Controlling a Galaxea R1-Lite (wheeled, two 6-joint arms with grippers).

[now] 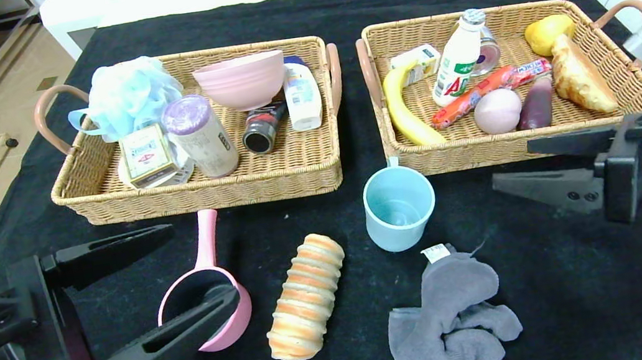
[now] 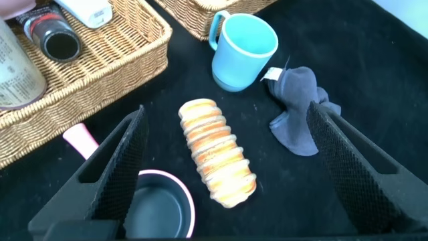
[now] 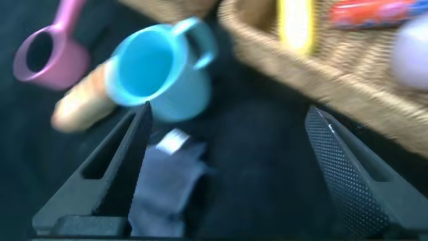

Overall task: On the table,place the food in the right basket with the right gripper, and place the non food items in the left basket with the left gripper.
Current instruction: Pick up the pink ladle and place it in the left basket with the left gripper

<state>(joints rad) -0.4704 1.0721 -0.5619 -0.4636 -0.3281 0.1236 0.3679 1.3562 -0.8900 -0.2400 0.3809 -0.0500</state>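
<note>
Progress: you are looking at a sort that is mostly done; four things are lying loose on the black-covered table (image 1: 565, 309) near its front edge.
Left wicker basket (image 1: 295, 174): it is holding a pink bowl, a blue mesh sponge, a purple-lidded canister and bottles.
Right wicker basket (image 1: 627, 80): it is holding a banana, a milk bottle, a sausage and pastries.
Food remaining: the striped bread roll (image 1: 306, 297) is lying near the middle of the front edge.
Non-food remaining: the pink plastic ladle (image 1: 207, 296), the light blue plastic mug (image 1: 398, 208) and the crumpled grey cloth (image 1: 451, 325) are waiting for you.
Left gripper (image 1: 174, 276): it is hovering at the front left corner, fingers spread wide and gripping nothing, one finger over the ladle's bowl.
Right gripper (image 1: 514, 168): it is reaching in from the right edge, just before the right basket, fingers apart and gripping nothing.
</note>
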